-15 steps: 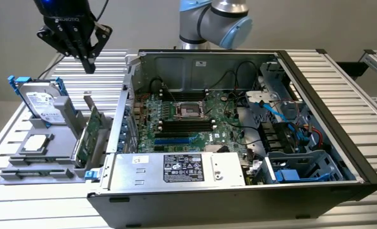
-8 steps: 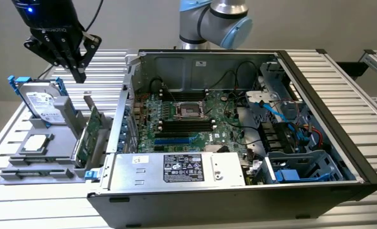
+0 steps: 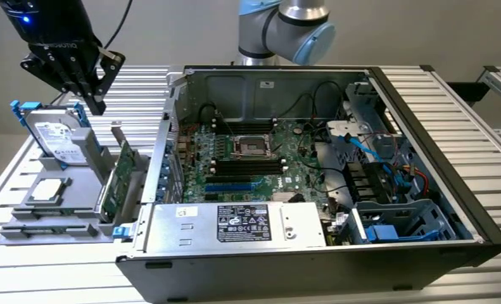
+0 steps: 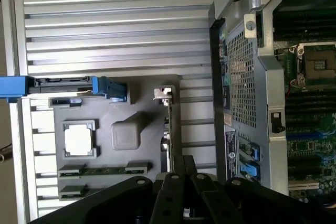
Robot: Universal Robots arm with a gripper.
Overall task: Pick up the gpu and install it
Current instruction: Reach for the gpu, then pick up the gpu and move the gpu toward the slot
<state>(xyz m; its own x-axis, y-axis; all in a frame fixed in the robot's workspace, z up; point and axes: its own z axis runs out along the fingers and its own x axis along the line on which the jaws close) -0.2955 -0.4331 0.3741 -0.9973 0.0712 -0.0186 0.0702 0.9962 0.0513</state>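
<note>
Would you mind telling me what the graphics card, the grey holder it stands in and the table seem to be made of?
Graphics card: green circuit board, likely fibreglass laminate, with a shiny bare-metal end bracket.
Holder: matte grey and moulded-looking, probably plastic.
Table: ribbed silvery slats with a dull sheen, likely aluminium.

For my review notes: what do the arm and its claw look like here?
The claw is black, built of jointed link bars with visible pivot bolts, with white ROBOTIQ lettering on its body and a small blue light above. A black cable runs from it. The arm's joint is silver-grey with a rounded light-blue cap.
</note>
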